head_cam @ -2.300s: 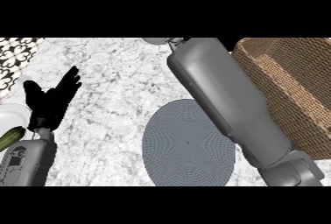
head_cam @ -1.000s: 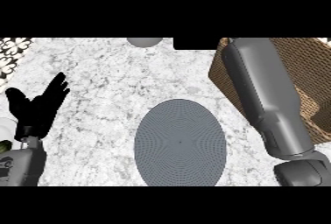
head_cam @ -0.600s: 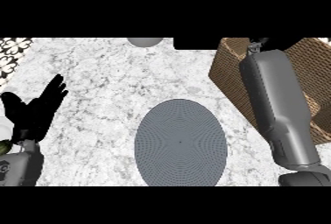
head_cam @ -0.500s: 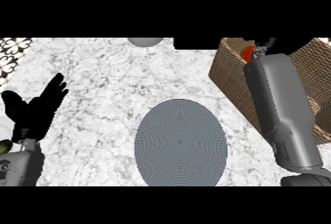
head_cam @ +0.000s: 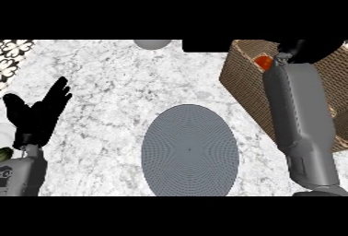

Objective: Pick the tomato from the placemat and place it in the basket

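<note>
The grey oval placemat [head_cam: 190,147] lies on the marble counter with nothing on it. A wicker basket [head_cam: 241,80] stands at the upper right. My right forearm reaches up over it, and my black right hand [head_cam: 309,50] sits at the top edge, partly cut off by the frame. A bit of the red tomato [head_cam: 263,61] shows just left of that hand's wrist, inside the basket's outline. I cannot tell whether the hand still holds it. My left hand [head_cam: 39,115] rests open at the left edge, fingers up.
A grey rounded object [head_cam: 152,44] sits at the counter's far edge. At the left edge, a white thing [head_cam: 4,131] and a green thing [head_cam: 4,154] peek out beside my left forearm. Patterned tiles [head_cam: 14,50] fill the top-left corner.
My right arm has swung right and up until its hand is over the basket, and the tomato now shows beside the wrist. The left hand has barely moved.
</note>
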Tool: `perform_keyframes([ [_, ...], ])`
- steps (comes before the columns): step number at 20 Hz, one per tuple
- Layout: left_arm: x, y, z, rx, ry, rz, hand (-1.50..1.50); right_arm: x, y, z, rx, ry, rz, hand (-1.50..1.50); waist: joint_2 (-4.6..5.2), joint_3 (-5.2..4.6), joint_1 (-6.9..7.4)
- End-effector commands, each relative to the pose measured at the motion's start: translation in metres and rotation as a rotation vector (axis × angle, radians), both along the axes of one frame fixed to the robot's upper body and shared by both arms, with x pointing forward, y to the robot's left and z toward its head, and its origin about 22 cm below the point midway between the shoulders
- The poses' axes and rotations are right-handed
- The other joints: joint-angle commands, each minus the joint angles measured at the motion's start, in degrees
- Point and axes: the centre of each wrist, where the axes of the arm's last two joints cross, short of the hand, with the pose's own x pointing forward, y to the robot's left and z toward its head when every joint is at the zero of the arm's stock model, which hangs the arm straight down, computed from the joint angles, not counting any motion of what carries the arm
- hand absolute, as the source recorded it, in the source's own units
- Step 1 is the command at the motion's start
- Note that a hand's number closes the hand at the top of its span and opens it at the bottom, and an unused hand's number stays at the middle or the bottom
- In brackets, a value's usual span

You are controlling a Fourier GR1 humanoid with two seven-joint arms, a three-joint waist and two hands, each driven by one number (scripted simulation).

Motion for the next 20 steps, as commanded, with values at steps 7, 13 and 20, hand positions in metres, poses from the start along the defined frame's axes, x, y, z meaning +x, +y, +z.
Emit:
perform_keyframes([
  [7,-0.013,0.012,-0.009,-0.008,0.024,0.029,0.0,-0.057,-0.045,0.022,0.24,-0.415,-0.186,-1.5,-0.82,0.02,-1.92],
  [13,-0.011,0.01,-0.007,-0.003,0.017,0.055,0.0,-0.142,-0.053,0.013,0.308,-0.364,-0.085,-1.5,-1.13,0.01,-3.0],
  [20,-0.012,0.008,-0.006,-0.007,0.021,0.057,0.0,-0.247,-0.066,0.001,0.33,-0.258,-0.013,-1.5,-0.87,0.04,-3.15],
])
